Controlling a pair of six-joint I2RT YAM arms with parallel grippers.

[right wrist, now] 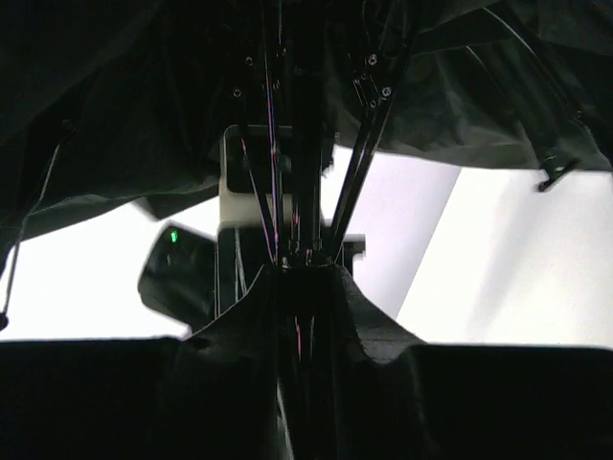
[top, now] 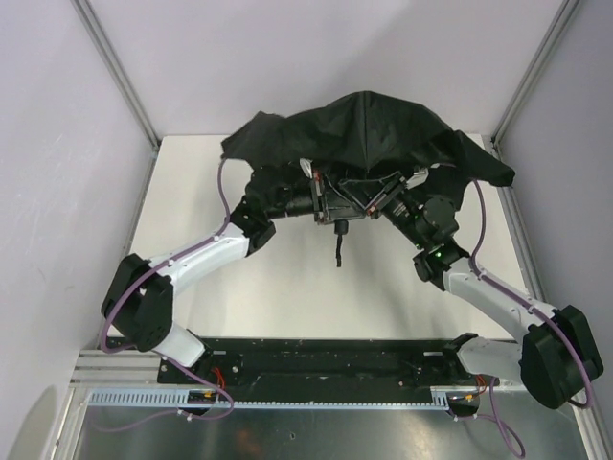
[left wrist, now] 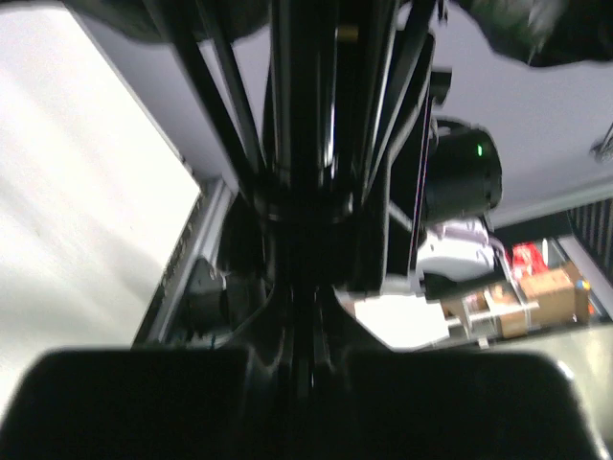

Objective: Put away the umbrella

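Note:
The black umbrella [top: 369, 129] is half open, and its fabric canopy is held up over the far middle of the white table [top: 192, 220]. Its handle [top: 338, 228] points toward me, with the thin strap [top: 337, 254] hanging down. My left gripper [top: 321, 199] reaches under the canopy from the left. In the left wrist view it [left wrist: 308, 321] is shut on the umbrella's shaft [left wrist: 306, 115]. My right gripper [top: 383, 203] reaches in from the right. In the right wrist view it [right wrist: 306, 307] is shut on the shaft where the ribs [right wrist: 364, 144] meet. The fabric [right wrist: 124, 105] hangs overhead.
Pale walls and metal corner posts [top: 120, 72] enclose the table. A black base plate and cable rail [top: 326, 355] run along the near edge. In the left wrist view, the right arm's wrist [left wrist: 460, 177] with its green light is close behind the shaft, and boxes [left wrist: 546, 292] lie beyond.

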